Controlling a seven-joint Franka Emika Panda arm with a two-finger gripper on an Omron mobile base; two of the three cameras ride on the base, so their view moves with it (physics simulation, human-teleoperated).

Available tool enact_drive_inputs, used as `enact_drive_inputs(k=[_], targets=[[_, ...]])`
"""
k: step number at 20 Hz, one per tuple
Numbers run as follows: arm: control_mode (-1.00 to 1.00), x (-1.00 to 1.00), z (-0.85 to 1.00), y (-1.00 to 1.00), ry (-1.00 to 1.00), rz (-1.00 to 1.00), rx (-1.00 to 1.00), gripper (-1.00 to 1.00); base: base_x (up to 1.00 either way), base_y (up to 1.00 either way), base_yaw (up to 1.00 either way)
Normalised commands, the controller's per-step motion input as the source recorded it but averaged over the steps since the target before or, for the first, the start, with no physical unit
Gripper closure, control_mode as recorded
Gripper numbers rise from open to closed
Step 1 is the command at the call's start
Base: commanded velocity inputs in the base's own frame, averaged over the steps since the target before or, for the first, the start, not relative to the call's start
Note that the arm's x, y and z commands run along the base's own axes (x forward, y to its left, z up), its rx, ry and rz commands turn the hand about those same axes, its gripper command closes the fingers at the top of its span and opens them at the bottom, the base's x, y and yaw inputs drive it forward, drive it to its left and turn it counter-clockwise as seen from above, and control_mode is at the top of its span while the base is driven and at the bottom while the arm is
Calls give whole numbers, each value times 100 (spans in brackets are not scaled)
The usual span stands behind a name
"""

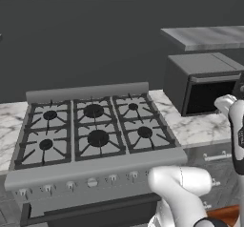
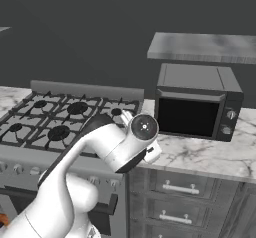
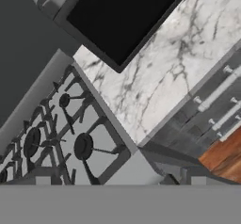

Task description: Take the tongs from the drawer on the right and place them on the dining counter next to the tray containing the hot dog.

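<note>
The drawers [image 2: 176, 187] on the right sit stacked under the marble wall counter [image 2: 200, 154], all shut, with pale bar handles; in the hand view the drawers [image 3: 221, 92] run along the right side. The tongs are hidden. The tray, the hot dog and the dining counter are out of view. My gripper [image 3: 120, 181] hangs in front of the counter, open, with its fingertips [image 3: 42, 181] far apart and nothing between them. My white wrist [image 2: 144, 128] hovers in front of the counter.
A six-burner gas stove [image 1: 95, 126] fills the left, with knobs along its front. A dark microwave [image 2: 195, 102] stands on the wall counter, and a grey shelf [image 2: 205, 47] hangs above it. Brown wooden floor [image 3: 226, 157] lies below the drawers.
</note>
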Motion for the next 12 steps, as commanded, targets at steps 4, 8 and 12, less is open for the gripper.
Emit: enact_drive_inputs(k=[4,8,12], targets=[[-100,7,-35,-28,0,-20,4,-100,0,0,0],[-100,3,-43,-33,0,-20,3,-100,0,0,0],[-100,0,-41,-34,0,-16,5,-100,0,0,0]])
